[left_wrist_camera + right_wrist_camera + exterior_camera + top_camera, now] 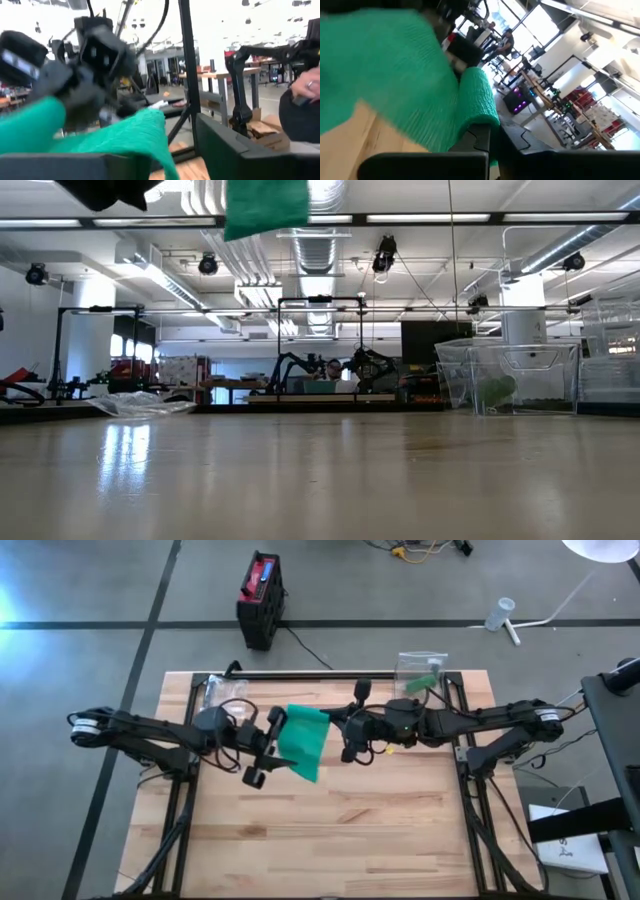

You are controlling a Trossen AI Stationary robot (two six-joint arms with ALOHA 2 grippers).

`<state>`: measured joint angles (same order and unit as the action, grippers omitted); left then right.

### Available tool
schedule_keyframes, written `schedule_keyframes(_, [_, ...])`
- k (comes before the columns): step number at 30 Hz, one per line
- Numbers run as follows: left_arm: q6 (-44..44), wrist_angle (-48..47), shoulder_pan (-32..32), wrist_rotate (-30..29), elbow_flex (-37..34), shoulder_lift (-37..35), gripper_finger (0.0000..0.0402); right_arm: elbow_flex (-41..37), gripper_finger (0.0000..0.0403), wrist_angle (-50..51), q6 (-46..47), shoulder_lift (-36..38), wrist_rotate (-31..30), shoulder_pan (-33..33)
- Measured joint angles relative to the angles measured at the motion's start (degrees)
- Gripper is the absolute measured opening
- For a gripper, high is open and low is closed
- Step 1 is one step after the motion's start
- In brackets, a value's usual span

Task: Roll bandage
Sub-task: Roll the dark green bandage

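A green knit bandage hangs in the air over the table's middle, between my two grippers. In the low view its lower edge shows high above the tabletop. My right gripper reaches in level from the table's right and is shut on the bandage's right part. My left gripper comes in from the table's left with its fingers open, standing on either side of the bandage's left part. In the right wrist view the bandage covers the left and middle of the picture ahead of the fingers. My left gripper is open around the bandage's left part; the cloth lies close over one finger, but I cannot tell whether it touches. My right gripper pinches a rolled-over edge of the bandage between its two fingers, coming in level from the table's right. The rest hangs slack below and to the left, clear of the table.
A crumpled clear bag lies at the far left of the table, and a clear box holding green things stands at the far right. A black bar runs along the far edge. A person's hand shows beyond the table.
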<state>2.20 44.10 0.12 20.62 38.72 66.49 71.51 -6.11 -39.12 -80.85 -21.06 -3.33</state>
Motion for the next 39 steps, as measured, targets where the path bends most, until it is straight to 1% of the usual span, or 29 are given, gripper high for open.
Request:
schedule_keyframes(3, [0.01,2.12,0.02,0.0,-0.02,-1.07,0.0158,-0.38,0.0003,-0.37,0.35,-0.27,-0.05,0.0])
schedule_keyframes(6, [0.0,5.19,0.04,-0.24,-0.02,-1.85,0.0171,-0.74,0.0003,-0.08,1.11,-0.4,-0.01,0.0])
schedule_keyframes(8, [0.04,7.23,0.04,-2.16,-0.02,-2.14,0.0173,-0.77,0.0003,-0.29,2.27,-0.63,0.0,-0.02])
schedule_keyframes(12, [2.43,9.0,0.15,-8.64,-0.02,-2.65,0.0167,-1.2,0.0003,0.07,4.45,-0.77,0.24,0.0])
schedule_keyframes(14, [2.7,9.52,0.74,-10.82,0.0,-2.79,0.0164,-1.31,0.0003,0.23,5.23,-1.04,0.45,0.0])
schedule_keyframes(17, [-1.96,9.88,2.58,-10.64,2.06,-2.56,0.0165,-1.42,0.0003,1.39,9.22,-1.79,1.23,0.12])
schedule_keyframes(19, [-4.16,9.49,3.73,-10.65,3.21,-2.4,0.0173,-1.63,0.0003,1.32,11.37,-2.79,1.81,0.4])
schedule_keyframes(23, [-6.07,6.76,5.44,-10.64,4.38,-2.02,0.0202,-1.93,0.0003,1.09,12.1,-4.51,1.79,0.42])
schedule_keyframes(30, [-10.52,3.32,9.9,-10.59,4.72,-3.45,0.0278,-2.27,0.0003,2.37,12.51,-4.56,2.12,0.39])
schedule_keyframes(32, [-14.65,3.52,12.26,-11.45,4.82,-4.39,0.0298,-2.3,0.0003,3.91,12.84,-4.56,3.83,0.38])
schedule_keyframes(34, [-21.03,2.05,15.06,-12.42,5.88,-4.67,0.0317,-2.3,0.0003,4.85,13.44,-4.54,5.55,0.28])
schedule_keyframes(36, [-26.82,-1.09,17.55,-12.44,7.08,-4.17,0.0334,-2.63,0.0003,5.33,13.78,-4.51,6.23,0.24])
schedule_keyframes(39, [-32.41,-6.67,20.32,-12.33,8.68,-2.41,0.0351,-3.04,0.0003,5.51,13.56,-4.51,7.77,0.24])
